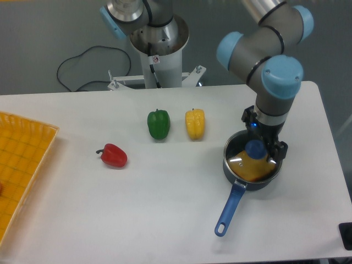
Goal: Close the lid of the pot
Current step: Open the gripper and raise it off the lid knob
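My two-finger gripper point(258, 149) is rising over the small dark saucepan with the long blue handle point(250, 168), near the right edge of the white table point(165, 203). The round glass lid with the blue knob point(254, 149) lies on the pot's rim, apparently seated. My fingers stand clear of the knob. I judge the closing nearly done; I have let go and am lifting straight up. I count one pot, one lid, and three peppers: red point(114, 156), green point(158, 124), yellow point(194, 124).
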You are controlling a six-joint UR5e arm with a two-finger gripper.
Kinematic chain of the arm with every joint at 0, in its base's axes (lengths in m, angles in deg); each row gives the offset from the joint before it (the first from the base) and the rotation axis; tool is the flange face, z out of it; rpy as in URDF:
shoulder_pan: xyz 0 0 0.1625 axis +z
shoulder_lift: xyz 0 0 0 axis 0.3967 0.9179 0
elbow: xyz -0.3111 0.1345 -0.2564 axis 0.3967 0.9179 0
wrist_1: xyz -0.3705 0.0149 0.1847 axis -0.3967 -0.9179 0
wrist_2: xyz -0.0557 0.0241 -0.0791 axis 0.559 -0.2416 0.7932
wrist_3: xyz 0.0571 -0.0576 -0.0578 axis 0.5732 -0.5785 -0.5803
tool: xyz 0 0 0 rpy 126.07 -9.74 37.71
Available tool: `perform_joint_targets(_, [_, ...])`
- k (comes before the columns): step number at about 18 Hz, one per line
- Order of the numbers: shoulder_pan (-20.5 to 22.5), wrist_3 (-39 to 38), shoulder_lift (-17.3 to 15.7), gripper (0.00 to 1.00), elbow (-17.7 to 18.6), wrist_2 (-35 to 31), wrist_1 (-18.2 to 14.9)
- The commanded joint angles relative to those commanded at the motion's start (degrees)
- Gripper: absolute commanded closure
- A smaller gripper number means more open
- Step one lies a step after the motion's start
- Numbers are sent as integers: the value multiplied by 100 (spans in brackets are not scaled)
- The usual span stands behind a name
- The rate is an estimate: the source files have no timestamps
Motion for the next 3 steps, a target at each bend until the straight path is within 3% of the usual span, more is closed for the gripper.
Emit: perform_joint_targets(3, [-18,9,-229,0,9,-131,-316])
